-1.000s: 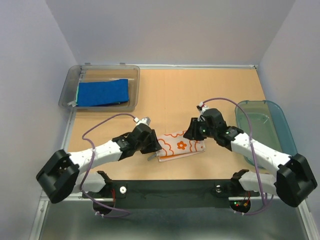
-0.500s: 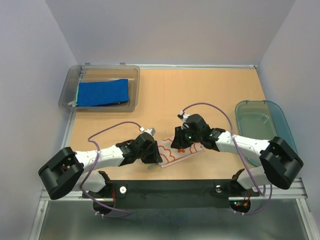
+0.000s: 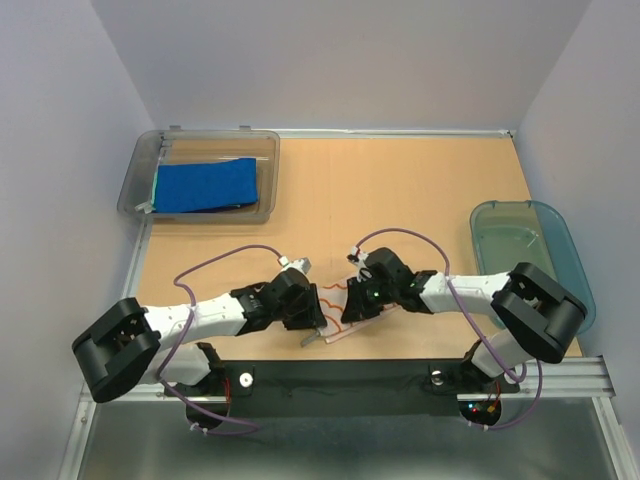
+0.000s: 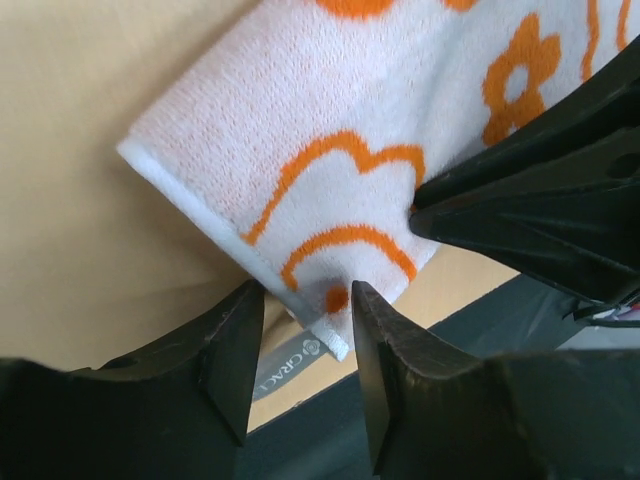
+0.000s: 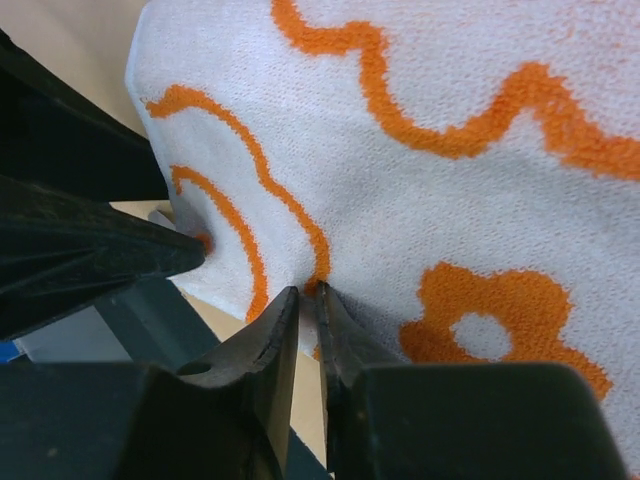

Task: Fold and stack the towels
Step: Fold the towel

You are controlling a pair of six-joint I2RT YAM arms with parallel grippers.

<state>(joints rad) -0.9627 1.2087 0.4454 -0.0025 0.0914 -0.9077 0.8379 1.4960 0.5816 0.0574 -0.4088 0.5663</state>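
The white towel with orange flower prints [image 3: 332, 305] lies bunched near the table's front edge between my two grippers. My right gripper [image 3: 348, 310] is shut on a fold of it; in the right wrist view the jaws [image 5: 306, 292] pinch the cloth [image 5: 450, 150] beside an orange curl. My left gripper [image 3: 312, 325] stands open around the towel's labelled corner [image 4: 335, 300], with its fingers apart and not squeezing the cloth [image 4: 330, 90]. A plain royal blue towel [image 3: 205, 185] lies folded in the grey bin, with a green edge showing under it.
The clear grey plastic bin [image 3: 265, 160] stands at the back left. The teal oval basket [image 3: 560, 250] sits at the right edge. The black front rail [image 3: 340, 385] runs just below the towel. My right gripper's fingers [image 4: 540, 190] crowd the left wrist view.
My right gripper has swung left and toward the front edge, covering more of the towel, and has closed further. The left gripper has shifted slightly nearer.
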